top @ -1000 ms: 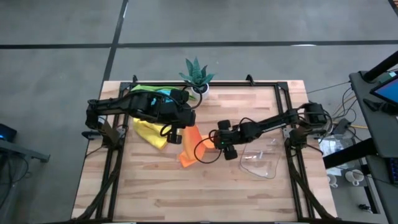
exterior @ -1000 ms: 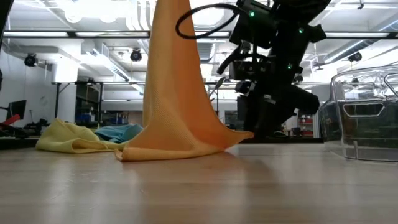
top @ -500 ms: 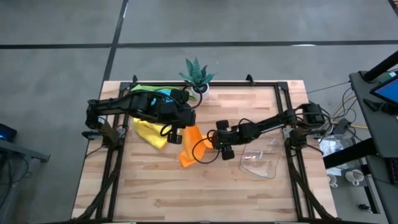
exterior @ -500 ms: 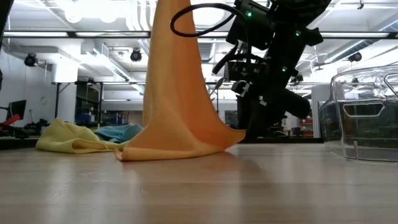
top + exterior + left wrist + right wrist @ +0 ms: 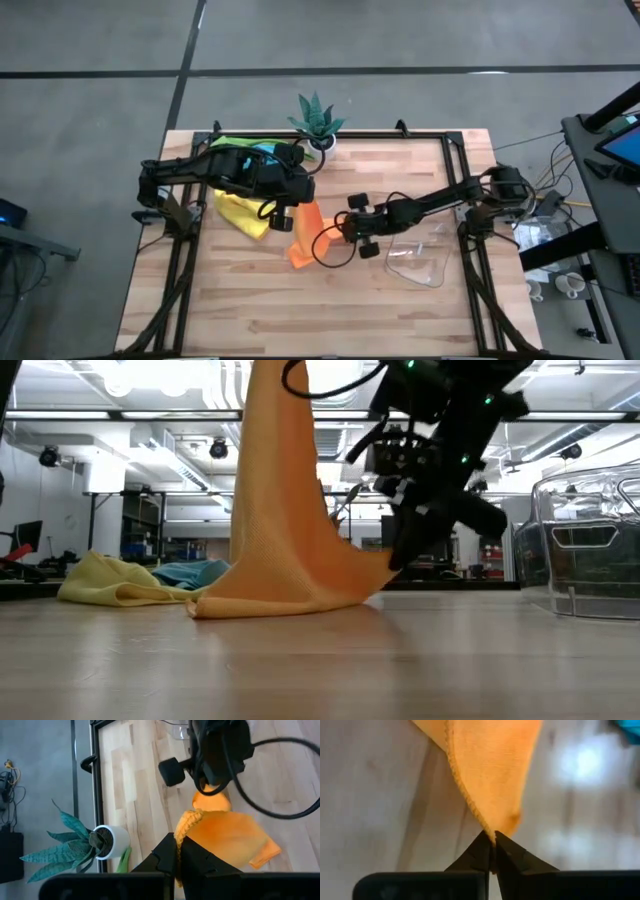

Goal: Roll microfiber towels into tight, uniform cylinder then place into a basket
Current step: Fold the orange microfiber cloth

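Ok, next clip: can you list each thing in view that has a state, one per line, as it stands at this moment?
orange towel: unrolled, held up, lower edge on the table.
left gripper: fingers shut on the orange towel's top edge.
right gripper: fingers shut on the orange towel's corner, low by the table.
yellow towel: crumpled, lying loose.
light blue towel: crumpled behind the yellow towel.
basket: upright, no roll visible inside.
potted plant: upright at the table's far edge.

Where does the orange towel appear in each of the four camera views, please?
High view: the orange towel lies at the table's centre, between both arms.
Low view: it hangs like a tall curtain left of centre, its lower edge on the table.
Left wrist view: it spreads beyond the left gripper, which pinches its edge.
Right wrist view: it fills the upper middle, its corner pinched by the right gripper.
Shared landmark: the right gripper at the towel's corner.
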`<state>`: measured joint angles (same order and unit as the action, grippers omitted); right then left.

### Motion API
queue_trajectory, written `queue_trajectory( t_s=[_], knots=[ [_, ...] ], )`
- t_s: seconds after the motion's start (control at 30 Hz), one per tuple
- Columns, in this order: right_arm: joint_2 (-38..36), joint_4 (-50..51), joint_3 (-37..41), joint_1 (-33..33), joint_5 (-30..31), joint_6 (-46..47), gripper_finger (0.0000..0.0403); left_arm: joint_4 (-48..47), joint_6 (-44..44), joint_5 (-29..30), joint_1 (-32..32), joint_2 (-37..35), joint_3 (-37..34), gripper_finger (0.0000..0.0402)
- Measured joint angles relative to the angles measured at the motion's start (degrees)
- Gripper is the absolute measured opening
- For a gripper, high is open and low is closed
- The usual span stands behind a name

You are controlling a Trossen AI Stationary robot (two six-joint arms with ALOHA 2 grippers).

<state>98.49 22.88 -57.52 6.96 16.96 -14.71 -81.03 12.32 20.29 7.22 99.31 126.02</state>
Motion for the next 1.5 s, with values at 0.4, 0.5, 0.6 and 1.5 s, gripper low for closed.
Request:
queue_trajectory(
  t_s=[0.4,0.5,0.6,1.5],
  knots=[
    [-23.0,16.0,0.0,0.0,8.9,6.2,0.0008,-2.0,-3.4,9.9,-2.7,-0.2,-1.8,0.0],
    [-30.1,16.0,0.0,0.0,10.3,6.5,0.0008,-1.9,-5.3,13.2,-4.4,-0.9,-5.8,0.0],
    [-36.3,15.9,0.0,0.0,10.4,6.6,0.0008,-1.1,-7.4,16.2,-6.2,-2.0,-11.0,0.0],
    [-40.7,15.8,-2.0,-6.9,16.5,3.7,0.0008,81.4,-8.2,18.1,-8.5,-47.5,-85.2,0.0]
  ],
)
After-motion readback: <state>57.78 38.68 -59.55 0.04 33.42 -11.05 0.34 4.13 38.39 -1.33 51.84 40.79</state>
